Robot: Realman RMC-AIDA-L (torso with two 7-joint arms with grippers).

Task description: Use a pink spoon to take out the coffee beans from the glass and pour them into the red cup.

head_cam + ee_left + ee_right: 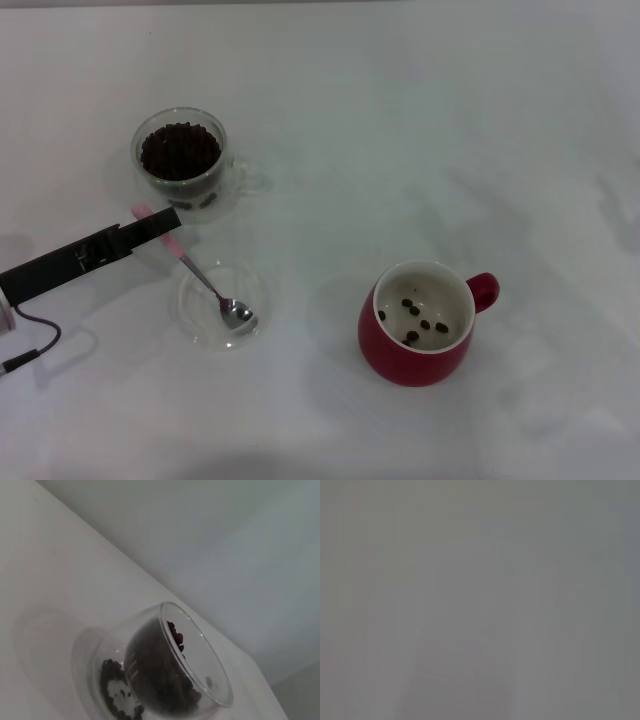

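Observation:
The pink spoon (205, 283) lies slanted, its metal bowl resting in a flat clear glass saucer (197, 333) and its pink handle pointing back left. My left gripper (165, 222) is a black bar coming in from the left, and its tip crosses the spoon's handle. The glass (225, 175) stands just behind, full of coffee beans (180, 150). The left wrist view shows it close up (200, 650) with the beans (165, 680) inside. The red cup (420, 355) stands at the front right with several beans (412, 315) in it. My right gripper is out of view.
Everything stands on a plain white table (400, 120). A thin black cable (30, 345) hangs from the left arm near the left edge. The right wrist view shows only flat grey.

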